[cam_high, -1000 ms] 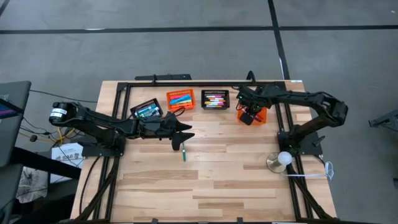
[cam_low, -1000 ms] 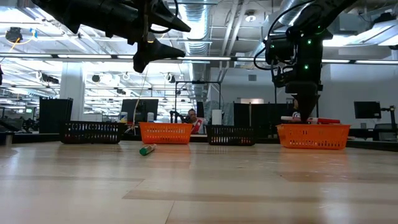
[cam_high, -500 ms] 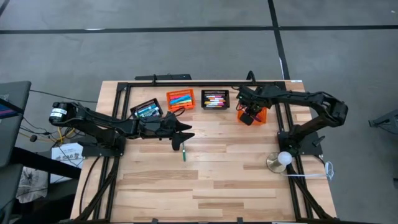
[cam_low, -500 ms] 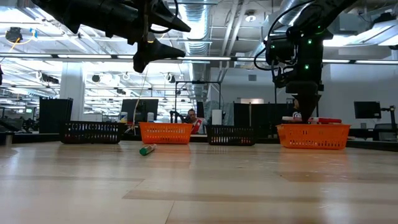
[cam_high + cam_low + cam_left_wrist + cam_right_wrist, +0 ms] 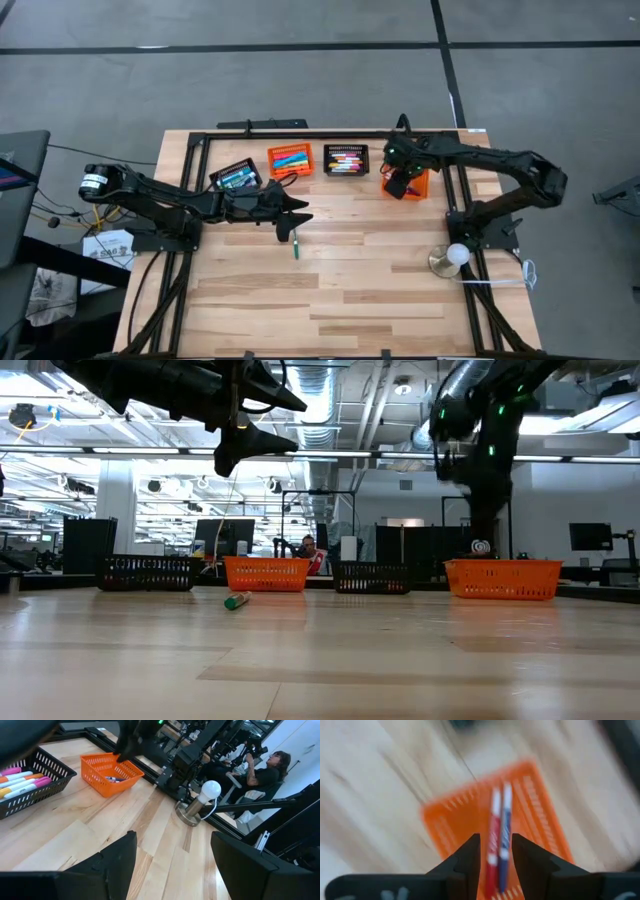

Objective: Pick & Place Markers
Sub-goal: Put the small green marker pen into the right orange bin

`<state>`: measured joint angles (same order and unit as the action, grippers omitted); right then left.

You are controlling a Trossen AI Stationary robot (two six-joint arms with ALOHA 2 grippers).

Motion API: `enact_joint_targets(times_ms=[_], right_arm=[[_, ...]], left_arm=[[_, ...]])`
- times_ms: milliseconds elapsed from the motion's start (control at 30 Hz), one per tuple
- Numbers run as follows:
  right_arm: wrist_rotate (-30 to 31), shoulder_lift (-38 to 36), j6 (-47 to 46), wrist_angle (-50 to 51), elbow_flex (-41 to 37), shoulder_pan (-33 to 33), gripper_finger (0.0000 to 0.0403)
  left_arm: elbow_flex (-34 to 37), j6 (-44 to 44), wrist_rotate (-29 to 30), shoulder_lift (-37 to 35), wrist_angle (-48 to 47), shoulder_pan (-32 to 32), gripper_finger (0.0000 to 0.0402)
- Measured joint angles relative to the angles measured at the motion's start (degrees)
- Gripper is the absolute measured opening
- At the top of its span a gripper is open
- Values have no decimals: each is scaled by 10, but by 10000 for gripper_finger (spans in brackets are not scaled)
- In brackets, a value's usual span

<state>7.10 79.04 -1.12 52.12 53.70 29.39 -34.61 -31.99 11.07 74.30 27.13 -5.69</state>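
Right claw [image 5: 493, 851], prongs slightly parted and empty, hangs over the orange mesh basket [image 5: 535, 815]; its wrist view reveals the red marker [image 5: 493, 840] and blue marker [image 5: 504, 832] inside. Left claw [image 5: 290, 222], spread wide, hovers centre-frame above the green marker [image 5: 296, 246] on the wooden surface [image 5: 350, 290].

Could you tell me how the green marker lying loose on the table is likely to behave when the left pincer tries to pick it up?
The green marker looks thin and round, so a nudge would probably roll it across the smooth wooden table. It seems stiff and light, likely lifting without bending. Lying flat below the open left pincer, it may slip if gripped off-centre.
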Motion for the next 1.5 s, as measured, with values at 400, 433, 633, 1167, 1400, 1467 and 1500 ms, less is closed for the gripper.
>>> enact_joint_targets(times_ms=[400, 433, 633, 1167, 1400, 1467, 1500], right_arm=[[-33, -309, -55, -139, -17, -70, 99], [-31, -335, -68, -143, -27, -78, 99], [-27, -480, -159, -176, -107, -126, 98], [-11, -683, -229, -317, -255, -180, 98], [-10, -687, -229, -317, -260, -180, 98], [-10, -687, -229, -317, -260, -180, 98], [-10, -687, -229, -317, -260, -180, 98]], left_arm=[[0, 2, -1, 0, 0, 0, 254], [0, 8, -1, 0, 0, 0, 254], [0, 28, -12, 0, -25, 0, 254], [0, -163, -5, 0, -143, 0, 254], [0, -163, 5, 0, -136, 0, 254], [0, -168, 18, 0, -129, 1, 254], [0, -177, 24, 0, -128, 3, 254]])
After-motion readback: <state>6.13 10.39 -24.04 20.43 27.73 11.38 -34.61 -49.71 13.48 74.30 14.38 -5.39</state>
